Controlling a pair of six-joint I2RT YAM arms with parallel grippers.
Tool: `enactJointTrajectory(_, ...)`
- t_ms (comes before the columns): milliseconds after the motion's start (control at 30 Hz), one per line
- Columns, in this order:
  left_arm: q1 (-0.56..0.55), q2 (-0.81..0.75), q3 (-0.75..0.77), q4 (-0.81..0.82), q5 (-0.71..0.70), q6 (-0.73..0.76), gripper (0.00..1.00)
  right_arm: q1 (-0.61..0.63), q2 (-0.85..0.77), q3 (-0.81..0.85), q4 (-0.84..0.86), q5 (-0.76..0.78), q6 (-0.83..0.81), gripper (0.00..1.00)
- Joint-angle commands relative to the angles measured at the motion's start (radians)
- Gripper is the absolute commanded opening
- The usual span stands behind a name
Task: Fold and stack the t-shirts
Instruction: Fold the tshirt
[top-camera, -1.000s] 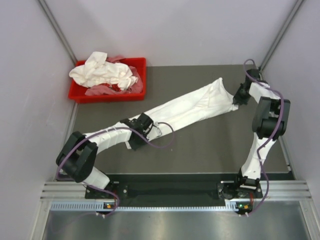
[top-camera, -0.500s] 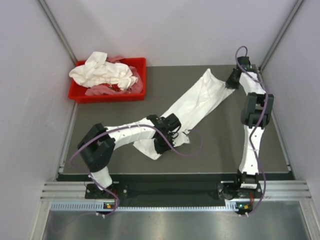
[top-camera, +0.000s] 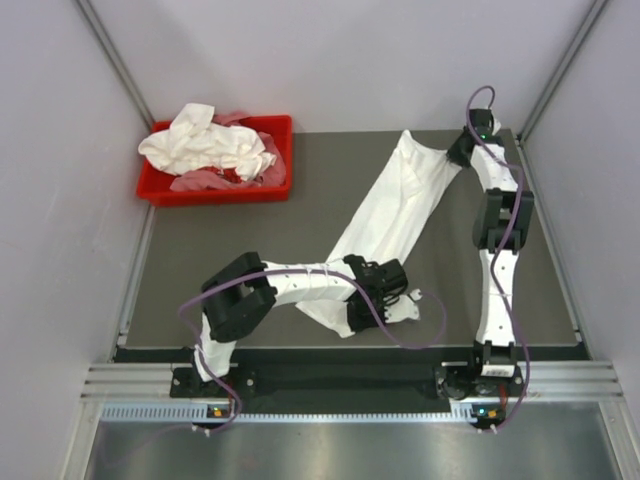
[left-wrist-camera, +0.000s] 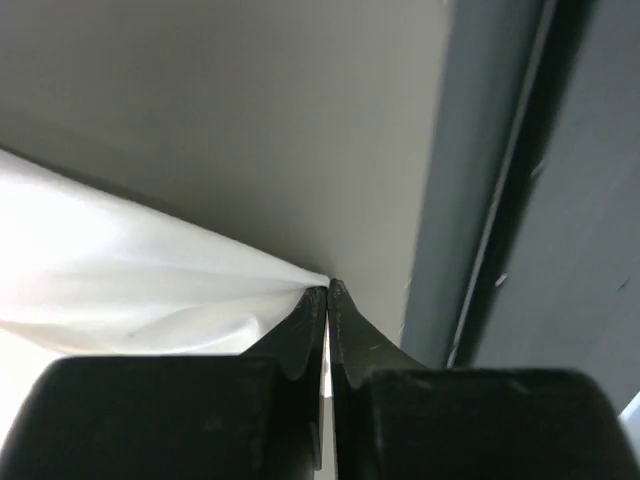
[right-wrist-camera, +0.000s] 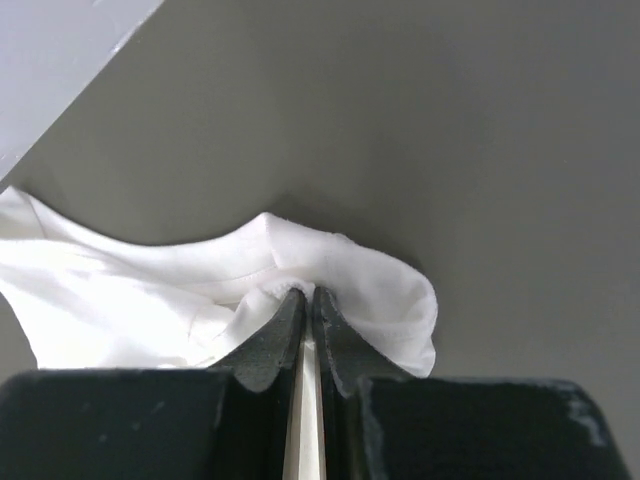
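The left pincer (top-camera: 403, 293) and right pincer (top-camera: 458, 152) are both clamped, the right arm (top-camera: 497, 270) stretched far forward.

Red bin (top-camera: 215, 192) at back-left corner of dark grey table (top-camera: 220, 238); pinkish cloth (top-camera: 190, 181) inside.

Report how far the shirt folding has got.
Done: no folded stack visible. In hand: one t-shirt, pinched by the left gripper and right gripper, stretched over the table. Left: fold it, then the crumpled shirts heaped in the red bin.
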Motion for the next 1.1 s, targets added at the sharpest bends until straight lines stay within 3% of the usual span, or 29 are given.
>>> enactJointTrajectory(0,-0.057,0.022,0.048,0.015,0.044,-0.051,0.05,0.014,0.015,0.041,0.114,0.072,0.027,0.05)
enactJointTrajectory(100,-0.065,0.019,0.049,-0.022,0.044,-0.062,0.24,0.011,-0.005,0.041,0.115,0.077,0.014,0.32)
enactJointTrajectory(133,-0.067,0.01,0.054,-0.04,0.038,-0.06,0.38,0.008,-0.014,0.041,0.109,0.072,0.01,0.45)
enactJointTrajectory(267,-0.059,-0.037,0.104,-0.146,-0.019,-0.048,0.47,-0.009,-0.114,-0.006,0.081,0.071,-0.029,0.63)
enactJointTrajectory(433,0.027,-0.152,0.177,-0.189,0.045,-0.062,0.53,-0.044,-0.243,-0.139,0.066,0.074,-0.041,0.66)
enactJointTrajectory(533,0.144,-0.223,0.143,-0.176,0.137,-0.079,0.53,-0.064,-0.301,-0.227,0.052,0.076,-0.035,0.65)
enactJointTrajectory(567,0.233,-0.237,0.125,-0.163,0.185,-0.091,0.53,-0.065,-0.316,-0.261,0.043,0.075,-0.035,0.64)
enactJointTrajectory(667,0.406,-0.264,-0.01,-0.058,0.159,-0.18,0.5,-0.075,-0.335,-0.33,0.047,0.068,-0.026,0.6)
enactJointTrajectory(700,0.431,-0.258,-0.03,-0.029,0.08,-0.21,0.47,-0.076,-0.335,-0.347,0.056,0.057,-0.016,0.59)
enactJointTrajectory(900,0.455,-0.226,-0.116,0.03,0.049,-0.247,0.48,-0.081,-0.269,-0.367,0.116,-0.084,0.066,0.52)
enactJointTrajectory(1067,0.455,-0.192,-0.167,0.054,0.111,-0.264,0.5,-0.079,-0.209,-0.338,0.139,-0.138,0.125,0.43)
